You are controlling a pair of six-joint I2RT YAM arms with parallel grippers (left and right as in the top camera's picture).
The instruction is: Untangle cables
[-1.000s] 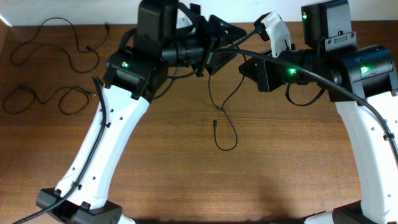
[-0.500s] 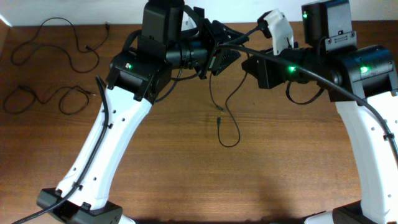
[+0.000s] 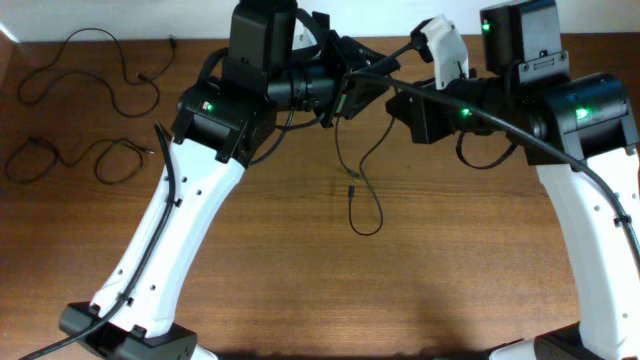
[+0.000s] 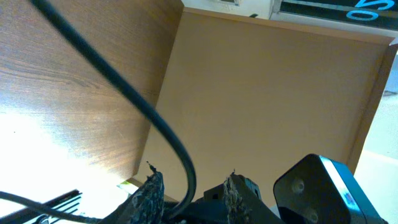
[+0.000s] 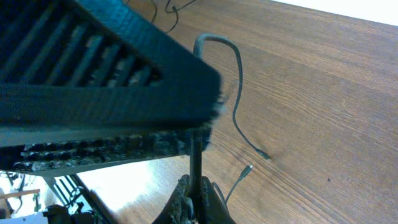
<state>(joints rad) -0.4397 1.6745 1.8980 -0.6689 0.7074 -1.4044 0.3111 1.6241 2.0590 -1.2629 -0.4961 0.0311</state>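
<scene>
Three cables [image 3: 352, 192]: two loose at left, third in right claw [image 5: 194, 198].

hanging cable [image 3: 352, 192]: drops from between the arms, end looped above table [image 3: 460, 270] | upper-left cable [image 3: 122, 65], lower-left cable [image 3: 60, 158]: lying loose

Overhead: light is even and diffuse, moderately bright. The brown wooden tabletop [image 3: 450, 280] is well exposed, and the shadows under the arms are soft and faint. The white strip [image 3: 120, 15] along 12 o'clock clips to near white. The small green indicator lights [image 3: 467, 114] bloom slightly. Detail is a little soft throughout.

Left wrist: blown-out white glare on the wood at 8 o'clock, and an overexposed edge at 3 o'clock. The flat beige panel [image 4: 267, 99] is evenly lit.

Right wrist: the ribbed black block [image 5: 93, 81] fills 9 to 12 o'clock, badly out of focus. Glare on the wood at 7 o'clock, clipped white corner at 1 o'clock. The thin black cord [image 5: 239, 74] is fairly sharp.
</scene>
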